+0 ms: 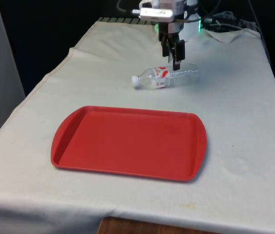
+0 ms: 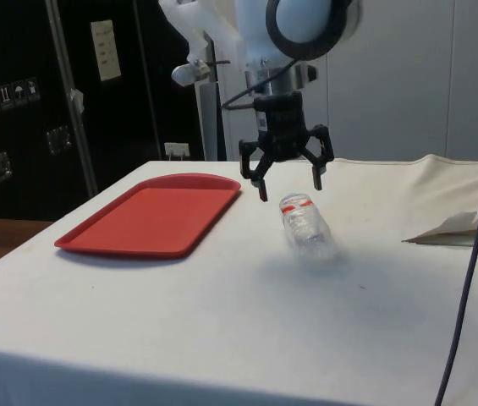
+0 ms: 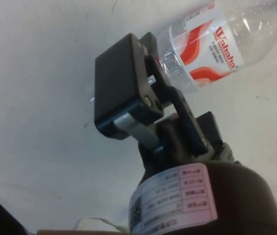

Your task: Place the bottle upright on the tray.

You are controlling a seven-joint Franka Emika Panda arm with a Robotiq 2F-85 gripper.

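Bottle [image 1: 164,78] of clear plastic, red-and-white label, lying on its side on the white-clothed surface [image 1: 234,122], white cap toward the front view's left, long axis running roughly across that view. Black hand [image 2: 288,178] poised just above the bottle's clear base end, fingers spread apart and grasping nothing, straddling the line of the body in the side view. Red tray [image 1: 79,146] flat and bare, set apart from the bottle on the side away from the robot, long edge nearest the bottle. Likely next: a descent over the body, then a tilt to upright. Open cloth all round the bottle; surface edges well off; crumpled paper [image 2: 458,227] near the far corner, clear of the path.
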